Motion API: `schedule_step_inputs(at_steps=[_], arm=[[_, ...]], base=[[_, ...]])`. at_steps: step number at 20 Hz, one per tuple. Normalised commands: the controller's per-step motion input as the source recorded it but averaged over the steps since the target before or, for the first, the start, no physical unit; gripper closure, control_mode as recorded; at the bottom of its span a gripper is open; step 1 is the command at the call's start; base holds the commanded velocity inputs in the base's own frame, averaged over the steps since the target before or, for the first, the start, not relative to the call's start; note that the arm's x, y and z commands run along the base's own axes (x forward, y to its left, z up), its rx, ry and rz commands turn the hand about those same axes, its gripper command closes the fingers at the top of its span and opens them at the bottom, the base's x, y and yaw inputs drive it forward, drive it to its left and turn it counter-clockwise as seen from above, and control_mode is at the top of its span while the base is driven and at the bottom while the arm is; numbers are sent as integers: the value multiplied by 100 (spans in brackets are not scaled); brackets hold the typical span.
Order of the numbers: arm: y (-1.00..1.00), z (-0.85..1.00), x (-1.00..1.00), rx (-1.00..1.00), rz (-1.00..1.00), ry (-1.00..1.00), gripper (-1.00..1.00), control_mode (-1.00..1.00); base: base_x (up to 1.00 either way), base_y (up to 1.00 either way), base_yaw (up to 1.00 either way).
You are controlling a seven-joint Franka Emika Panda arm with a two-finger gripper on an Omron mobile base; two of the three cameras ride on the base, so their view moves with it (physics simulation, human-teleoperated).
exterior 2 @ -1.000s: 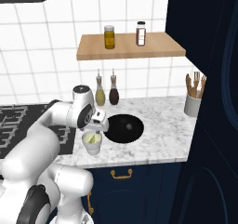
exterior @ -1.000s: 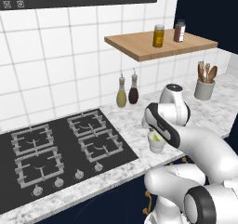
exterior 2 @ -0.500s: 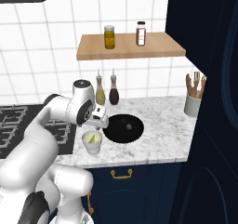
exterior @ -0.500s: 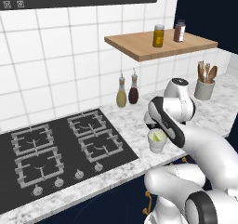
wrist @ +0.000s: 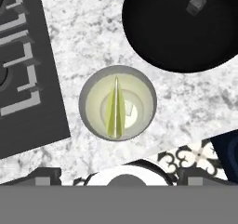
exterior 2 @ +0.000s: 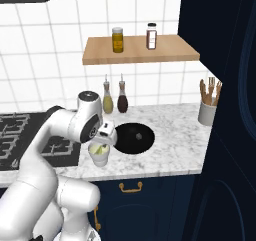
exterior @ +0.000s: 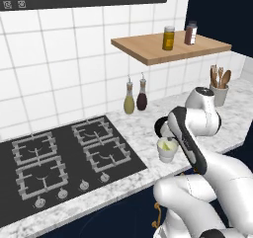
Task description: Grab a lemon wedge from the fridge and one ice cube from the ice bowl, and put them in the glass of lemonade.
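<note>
The glass of lemonade (wrist: 117, 108) stands on the marble counter right below my hand. A thin yellow-green lemon wedge (wrist: 114, 109) stands on edge in the liquid, with a small pale square shape beside it. My gripper (wrist: 118, 177) hovers above the glass, open and holding nothing, its dark fingertips (wrist: 46, 175) far apart. The black ice bowl (wrist: 153, 37) sits just past the glass with one ice cube (wrist: 196, 3) in it. From the base, the gripper (exterior 2: 107, 135) hangs over the glass (exterior 2: 99, 154), next to the bowl (exterior 2: 131, 136). The fridge is out of view.
A black gas hob (exterior: 64, 158) lies left of the glass (exterior: 167, 148). Two bottles (exterior: 135, 97) stand at the tiled wall under a wooden shelf (exterior: 173, 50) with two jars. A grey utensil pot (exterior 2: 207, 112) stands at the counter's right end, by a dark tall cabinet (exterior 2: 225, 110).
My hand has lifted a little off the glass and its jaws have spread wider. The glass, bowl and base have stayed put.
</note>
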Motion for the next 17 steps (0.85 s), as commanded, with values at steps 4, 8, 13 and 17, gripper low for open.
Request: schedule_step_inputs(at_steps=[4, 8, 13, 17], arm=[[-3, 54, -77, -1, 0, 0, -100, -100], [0, 100, -88, -6, 2, 0, -100, -100], [5, 85, -93, -2, 4, 1, -100, -100], [13, 18, -75, 0, 9, 0, -100, -100]], base=[[0, 0, 0], [0, 0, 0], [0, 0, 0], [0, 0, 0]])
